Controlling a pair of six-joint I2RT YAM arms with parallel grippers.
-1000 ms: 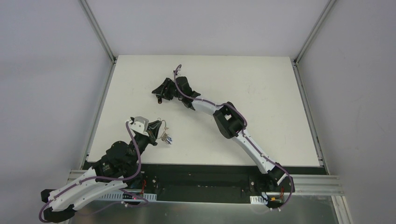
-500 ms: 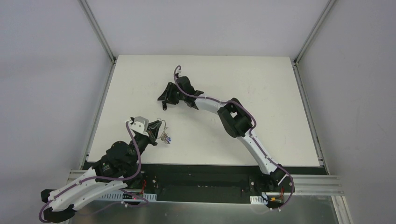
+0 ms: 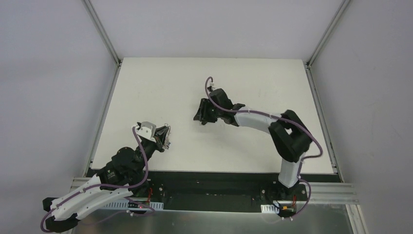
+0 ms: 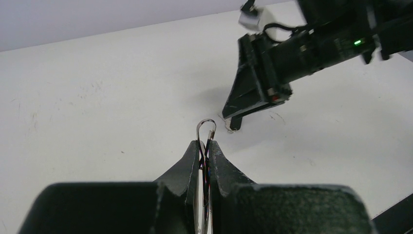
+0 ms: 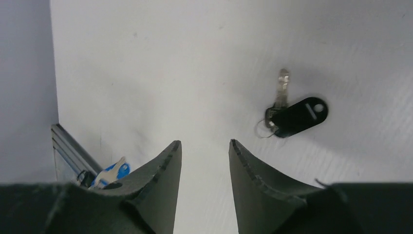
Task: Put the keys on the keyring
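Observation:
My left gripper (image 3: 165, 135) (image 4: 205, 144) is shut on the keyring (image 4: 206, 127). The ring's thin silver wire loop sticks out past the fingertips. In the right wrist view a blue-headed key (image 5: 117, 171) and a silver key (image 5: 100, 179) show at the lower left, by the left gripper. My right gripper (image 3: 199, 118) (image 5: 204, 142) is open and empty, low over the table's middle. A silver key (image 5: 282, 84) with a black oval tag (image 5: 298, 116) and a small ring lies on the table just ahead and to the right of the right gripper's jaws.
The white table (image 3: 253, 87) has a metal rail along its left edge (image 5: 68, 151) and grey walls around it. The right arm's elbow (image 3: 290, 136) stands over the table's right half.
The right arm has swung from the back-middle of the table to the right and nearer. The keys hanging by my left gripper still show in the top view.

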